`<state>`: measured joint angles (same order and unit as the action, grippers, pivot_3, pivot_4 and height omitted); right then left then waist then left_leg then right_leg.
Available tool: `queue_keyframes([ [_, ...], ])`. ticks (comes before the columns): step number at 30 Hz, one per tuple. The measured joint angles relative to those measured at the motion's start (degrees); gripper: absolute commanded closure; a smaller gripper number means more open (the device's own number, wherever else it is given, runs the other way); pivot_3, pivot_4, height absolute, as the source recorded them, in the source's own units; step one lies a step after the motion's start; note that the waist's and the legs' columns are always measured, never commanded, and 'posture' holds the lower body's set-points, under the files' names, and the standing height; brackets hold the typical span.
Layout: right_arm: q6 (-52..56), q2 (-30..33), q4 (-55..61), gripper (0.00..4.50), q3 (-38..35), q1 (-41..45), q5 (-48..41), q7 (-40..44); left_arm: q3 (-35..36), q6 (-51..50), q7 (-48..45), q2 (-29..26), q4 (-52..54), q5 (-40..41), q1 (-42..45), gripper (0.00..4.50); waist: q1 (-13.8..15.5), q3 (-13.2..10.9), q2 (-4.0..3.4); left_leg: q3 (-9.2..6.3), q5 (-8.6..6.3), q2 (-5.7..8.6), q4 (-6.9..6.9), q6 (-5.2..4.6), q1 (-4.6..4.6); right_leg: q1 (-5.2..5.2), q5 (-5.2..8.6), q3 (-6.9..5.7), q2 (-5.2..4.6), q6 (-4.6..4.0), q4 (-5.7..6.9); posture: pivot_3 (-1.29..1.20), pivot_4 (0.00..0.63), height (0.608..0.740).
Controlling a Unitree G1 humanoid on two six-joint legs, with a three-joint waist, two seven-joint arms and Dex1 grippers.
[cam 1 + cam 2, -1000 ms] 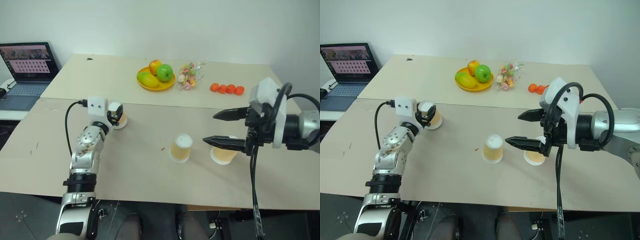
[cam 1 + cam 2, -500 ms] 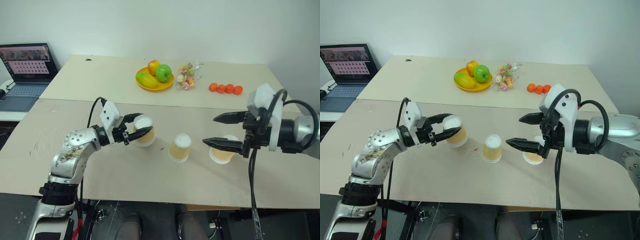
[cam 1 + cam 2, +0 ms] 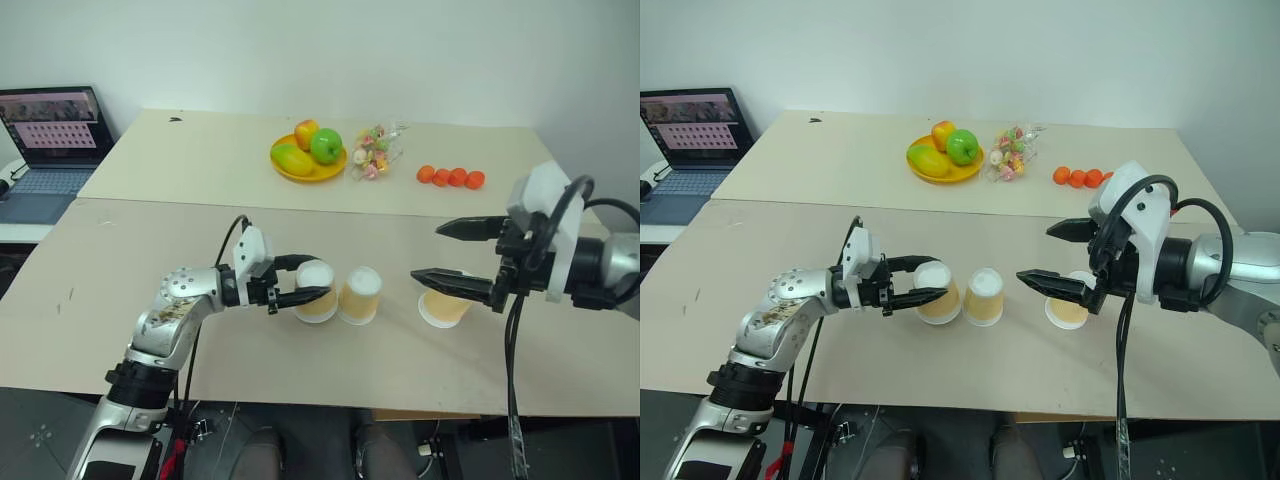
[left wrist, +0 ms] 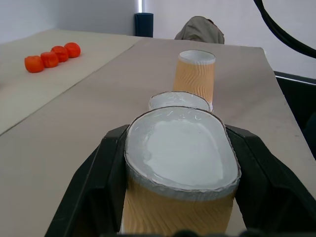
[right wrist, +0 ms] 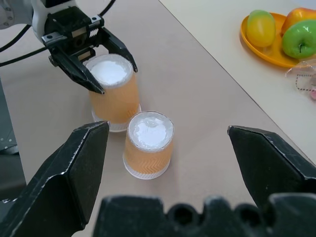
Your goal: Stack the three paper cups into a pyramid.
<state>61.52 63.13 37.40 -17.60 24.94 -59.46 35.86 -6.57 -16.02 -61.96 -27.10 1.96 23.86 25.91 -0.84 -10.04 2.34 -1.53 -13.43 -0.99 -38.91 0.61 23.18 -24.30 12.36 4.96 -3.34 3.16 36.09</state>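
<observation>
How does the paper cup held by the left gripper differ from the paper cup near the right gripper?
The pale orange paper cup in the black left gripper stands upside down, white base on top; the same kind of cup below the right gripper stands upside down too. The first is clamped between the fingers; the second stands free, under open fingers. The first sits right beside the middle upside-down cup; the second stands apart. Both are tapered, with ribbed sides.
</observation>
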Motion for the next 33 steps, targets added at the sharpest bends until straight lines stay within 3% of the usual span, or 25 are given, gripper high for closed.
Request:
queue_keyframes([
  [6, 1.7, 1.2, 2.1, 0.00, -4.2, -1.8, -3.2, -2.4, -1.1, 4.4, -1.9, 0.4, -4.4, -2.6, 1.1, 2.07, 0.0, 0.0, -0.01, 0.00, 0.00, 0.00, -0.01, 0.00, -0.02, 0.02, 0.00, 0.01, 0.00, 0.00, 0.01, 0.00, 0.150, 0.734],
  [21, 2.4, 3.2, 3.1, 0.00, -5.9, -3.7, -7.2, -5.7, -1.9, 8.2, -4.2, 2.2, -9.5, -4.7, 2.2, 2.07, 0.0, 0.0, -0.01, 0.00, 0.00, 0.00, 0.00, 0.00, -0.01, 0.01, 0.00, 0.01, -0.01, 0.00, 0.00, 0.00, 0.150, 0.734],
  [23, 2.4, 3.6, 3.0, 0.00, -5.9, -3.6, -7.2, -5.9, -1.9, 8.2, -4.1, 2.6, -9.5, -4.7, 2.2, 1.08, 0.0, 0.0, -0.01, 0.00, 0.00, 0.00, 0.00, 0.00, -0.01, 0.01, 0.00, 0.01, -0.01, 0.00, 0.00, 0.00, 0.150, 0.734],
  [24, 2.4, 3.7, 3.0, 0.00, -5.8, -3.6, -7.2, -6.0, -1.9, 8.2, -4.1, 2.7, -9.5, -4.7, 2.2, 0.88, 0.0, 0.0, -0.01, 0.00, 0.00, 0.00, 0.00, 0.00, -0.01, 0.02, 0.00, 0.01, -0.01, 0.00, 0.00, 0.00, 0.150, 0.734],
  [26, 2.4, 3.7, 3.0, 0.00, -5.8, -3.6, -7.2, -6.0, -1.9, 8.2, -4.1, 2.8, -9.5, -4.7, 2.2, 0.03, 0.0, 0.0, -0.01, 0.00, 0.00, 0.00, -0.01, 0.00, -0.01, 0.02, 0.00, 0.01, -0.01, 0.00, 0.00, 0.00, 0.150, 0.734],
  [33, 2.4, 4.0, 3.0, 0.00, -5.8, -3.4, -7.2, -6.0, -1.9, 8.2, -4.0, 2.8, -9.5, -4.7, 2.2, 0.03, 0.0, 0.0, -0.01, 0.00, 0.00, 0.00, -0.01, 0.00, -0.01, 0.02, 0.00, 0.01, -0.01, 0.00, 0.00, 0.00, 0.150, 0.734],
])
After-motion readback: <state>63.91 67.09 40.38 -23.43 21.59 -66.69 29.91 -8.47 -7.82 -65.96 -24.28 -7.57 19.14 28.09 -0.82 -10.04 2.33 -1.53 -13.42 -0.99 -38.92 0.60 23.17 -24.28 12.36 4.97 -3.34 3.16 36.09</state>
